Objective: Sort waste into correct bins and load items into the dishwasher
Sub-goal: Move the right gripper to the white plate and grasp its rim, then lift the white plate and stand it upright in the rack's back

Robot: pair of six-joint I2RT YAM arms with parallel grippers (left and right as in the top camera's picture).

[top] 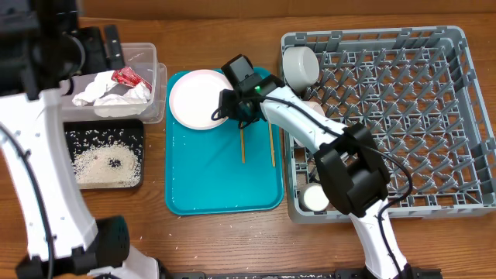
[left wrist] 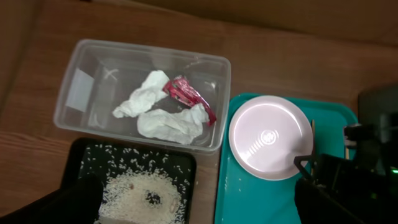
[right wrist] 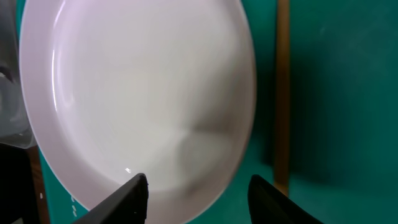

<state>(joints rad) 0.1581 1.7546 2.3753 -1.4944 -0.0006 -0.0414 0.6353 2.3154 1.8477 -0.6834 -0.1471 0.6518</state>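
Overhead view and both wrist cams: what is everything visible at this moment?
clear tub: one, transparent, upper left
napkin: two wads, white, in clear tub
wrapper: one, red, in clear tub
black tray: one, below clear tub
rice scraps: pile, white, in black tray
teal tray: one, centre
plate: one, pale pink, teal tray's top-left
chopsticks: two, wooden, on teal tray
dish rack: one, grey, right
bowl: one, greyish-white, rack's upper-left corner
cup: one, white, rack's lower-left corner
left gripper: open, above bins
right gripper: open, at plate's edge

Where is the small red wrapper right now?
Overhead view, upper left: the red wrapper lies inside the clear tub on the crumpled napkin, next to the black tray.
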